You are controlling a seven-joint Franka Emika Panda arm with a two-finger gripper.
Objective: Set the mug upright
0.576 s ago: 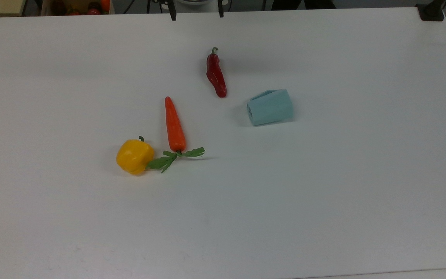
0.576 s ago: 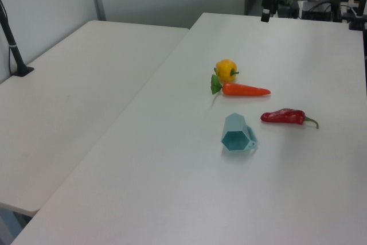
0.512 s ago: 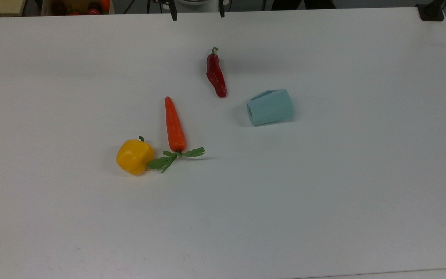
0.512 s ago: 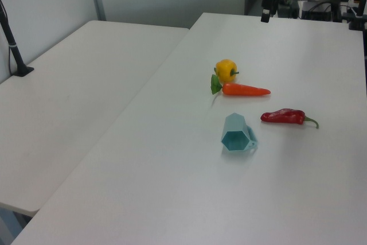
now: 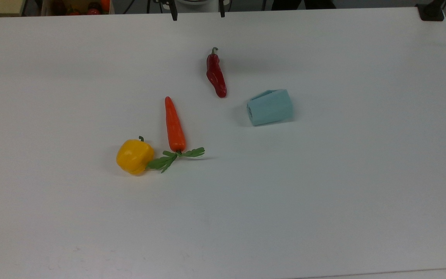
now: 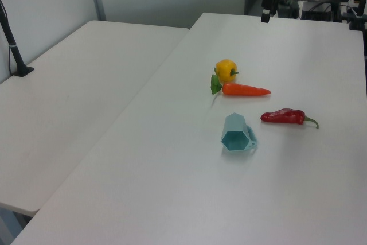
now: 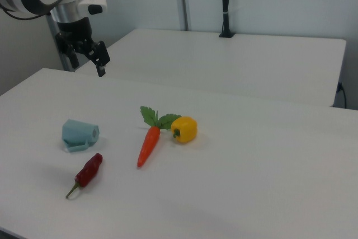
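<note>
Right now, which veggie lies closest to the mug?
The red chili: its tip ends just short of the mug. The carrot and yellow pepper lie farther off.

Yellow pepper [image 5: 134, 156] beside carrot [image 5: 174, 125]; chili [image 5: 216, 73] apart.

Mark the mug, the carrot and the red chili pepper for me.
mug [image 5: 270, 107], top view, on its faceted side wall as it lies tipped over
carrot [image 5: 174, 124], top view, on the middle of its orange body
red chili pepper [image 7: 89, 170], right view, on the middle of its red body
</note>
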